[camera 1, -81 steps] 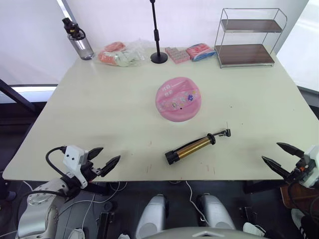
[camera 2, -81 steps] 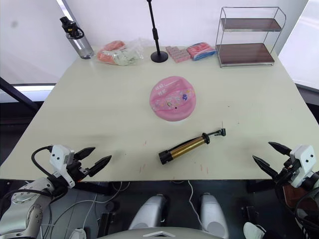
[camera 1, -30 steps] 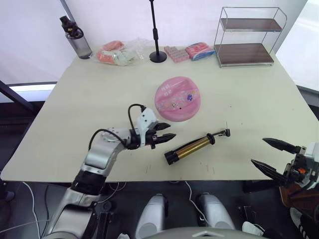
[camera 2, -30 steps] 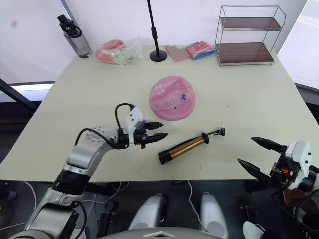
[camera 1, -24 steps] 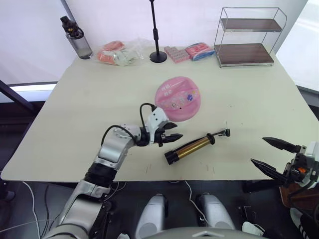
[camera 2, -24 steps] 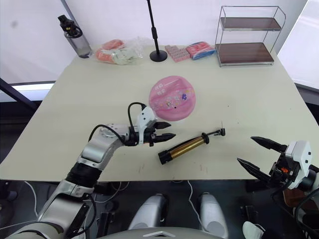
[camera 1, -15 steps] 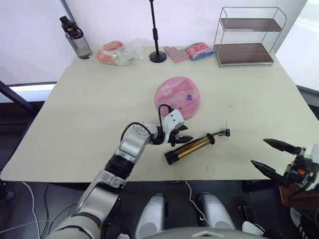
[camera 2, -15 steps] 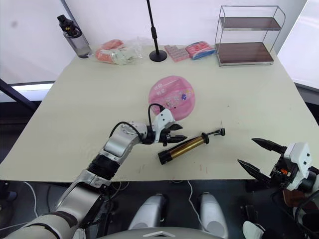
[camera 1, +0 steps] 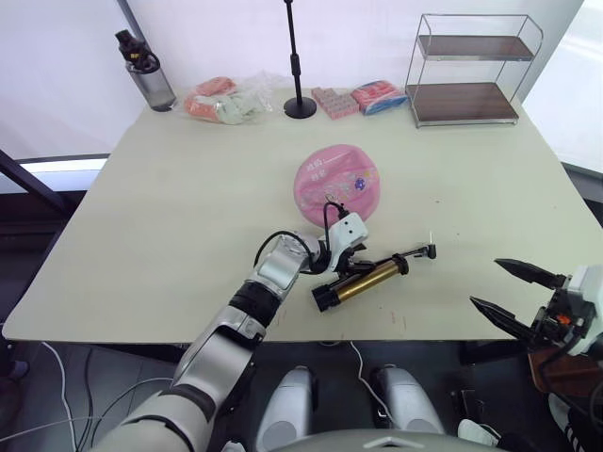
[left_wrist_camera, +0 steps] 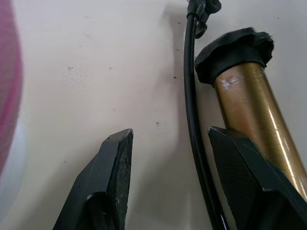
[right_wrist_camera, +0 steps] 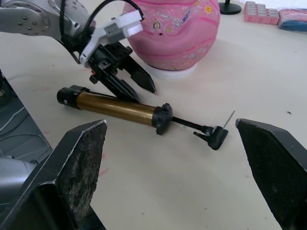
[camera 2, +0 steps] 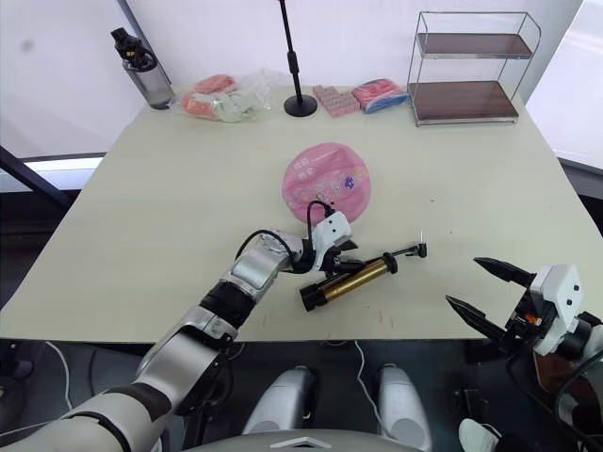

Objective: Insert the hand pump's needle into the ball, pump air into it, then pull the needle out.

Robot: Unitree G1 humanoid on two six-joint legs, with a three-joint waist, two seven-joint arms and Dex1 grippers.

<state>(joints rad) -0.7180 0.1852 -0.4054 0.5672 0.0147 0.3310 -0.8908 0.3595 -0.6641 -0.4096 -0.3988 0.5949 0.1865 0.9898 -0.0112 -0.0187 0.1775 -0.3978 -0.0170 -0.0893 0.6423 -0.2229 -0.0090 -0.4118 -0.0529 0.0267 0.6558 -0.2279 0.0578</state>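
Lab: table (camera 1: pixel 170 217), microphone stand (camera 1: pixel 295 58)

Your left end effector (left_wrist_camera: pixel 165 191) is hovering with its two black fingers (left_wrist_camera: pixel 112 167) spread apart over the pale bench (left_wrist_camera: pixel 96 62). The hand pump (left_wrist_camera: pixel 244 115), gold with a black cap, is lying at the right of the frame, its thin hose running between your fingers. The ball (left_wrist_camera: pixel 8 86) is showing pink at the left edge.
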